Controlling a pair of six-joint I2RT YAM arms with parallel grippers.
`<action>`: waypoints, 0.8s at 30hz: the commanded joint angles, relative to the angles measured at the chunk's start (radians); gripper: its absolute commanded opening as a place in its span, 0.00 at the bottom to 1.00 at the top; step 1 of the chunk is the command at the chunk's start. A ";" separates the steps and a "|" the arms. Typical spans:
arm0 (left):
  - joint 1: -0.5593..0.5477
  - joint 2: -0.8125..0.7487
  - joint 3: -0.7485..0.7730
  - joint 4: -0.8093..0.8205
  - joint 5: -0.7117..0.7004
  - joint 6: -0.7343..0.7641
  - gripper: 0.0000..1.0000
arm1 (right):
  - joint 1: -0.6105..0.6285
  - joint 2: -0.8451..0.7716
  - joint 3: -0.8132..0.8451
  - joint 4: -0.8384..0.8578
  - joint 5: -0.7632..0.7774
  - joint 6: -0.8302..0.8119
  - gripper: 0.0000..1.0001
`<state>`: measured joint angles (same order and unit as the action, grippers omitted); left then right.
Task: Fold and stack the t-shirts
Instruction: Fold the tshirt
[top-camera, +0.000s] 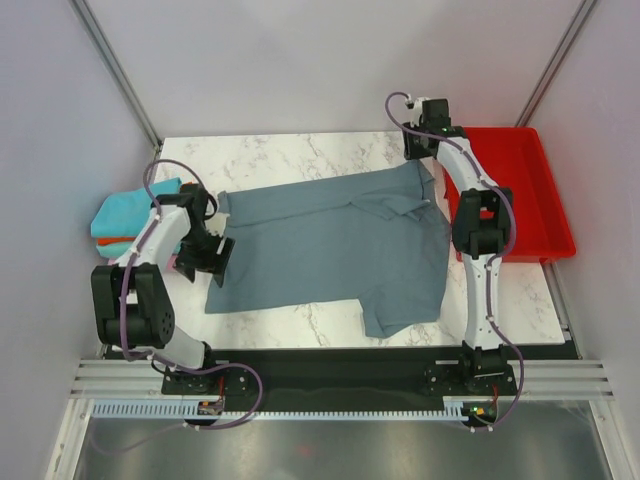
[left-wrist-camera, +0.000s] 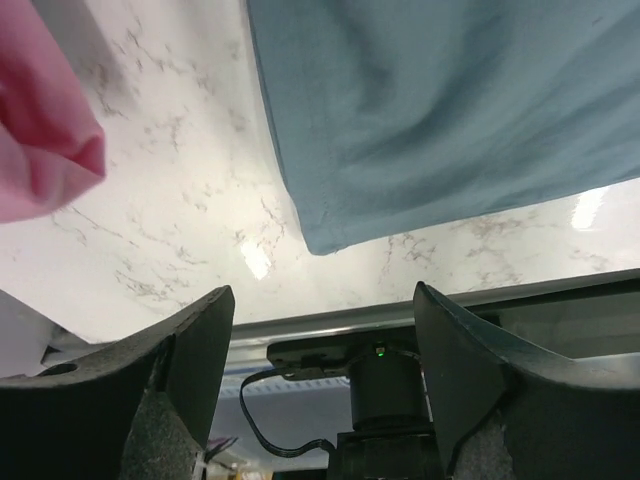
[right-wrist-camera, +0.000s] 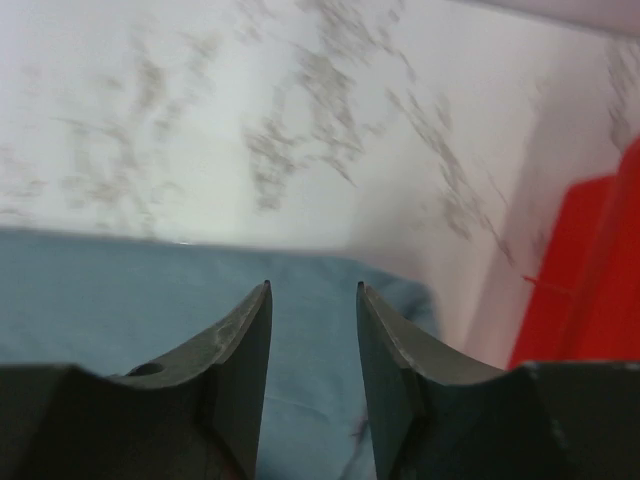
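Marble table (top-camera: 300, 150), grey-blue shirt (top-camera: 320, 240) flat, unfolded; left gripper (left-wrist-camera: 322, 290) wide, right gripper (right-wrist-camera: 314, 285) narrow, both empty; next: pinch an edge.

Overhead plus wrist close-ups, shirt (top-camera: 330, 240) throughout

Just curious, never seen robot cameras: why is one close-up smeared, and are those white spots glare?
Right wrist view: white marble tabletop and red plastic tray look smeared, probably motion or focus blur. Left wrist view: sharp, with glare spots on the marble beside the slate grey-blue shirt. Top view: evenly lit, crisp.
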<state>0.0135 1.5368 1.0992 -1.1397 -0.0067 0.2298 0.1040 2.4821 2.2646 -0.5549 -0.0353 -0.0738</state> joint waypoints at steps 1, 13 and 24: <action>-0.001 -0.009 0.112 -0.022 0.102 0.023 0.79 | 0.026 -0.133 0.003 0.012 -0.341 -0.023 0.48; -0.116 0.180 0.202 -0.023 0.146 0.023 0.77 | 0.191 0.035 0.099 0.010 -0.891 0.212 0.58; -0.172 0.347 0.284 0.044 0.395 -0.026 0.70 | 0.203 0.153 0.030 0.119 -0.882 0.381 0.59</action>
<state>-0.1589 1.8614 1.3262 -1.1221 0.2470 0.2253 0.3153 2.6141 2.2990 -0.4969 -0.8867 0.2462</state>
